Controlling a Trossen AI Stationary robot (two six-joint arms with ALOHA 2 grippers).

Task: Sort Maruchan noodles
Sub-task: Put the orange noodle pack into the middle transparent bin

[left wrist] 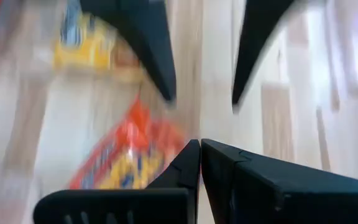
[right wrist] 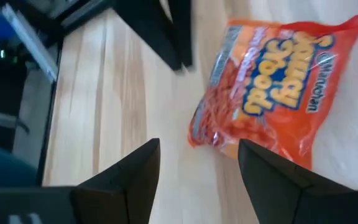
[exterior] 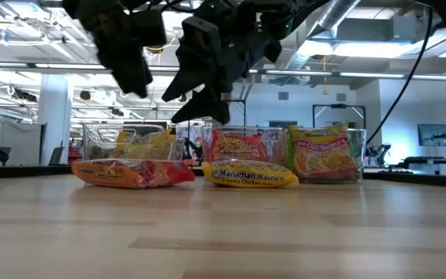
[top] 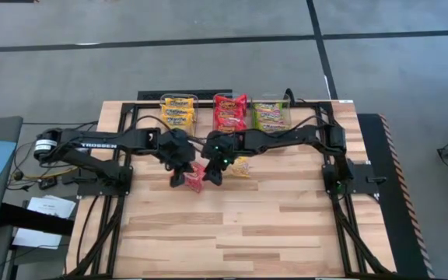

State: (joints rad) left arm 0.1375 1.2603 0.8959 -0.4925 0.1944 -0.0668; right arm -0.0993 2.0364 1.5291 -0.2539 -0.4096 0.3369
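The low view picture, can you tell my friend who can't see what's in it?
Two loose noodle packets lie flat on the wooden table: a red packet and, to its right, a yellow packet. Behind them stand three clear bins holding more packets. Two dark robot arms hang above, not touching anything.
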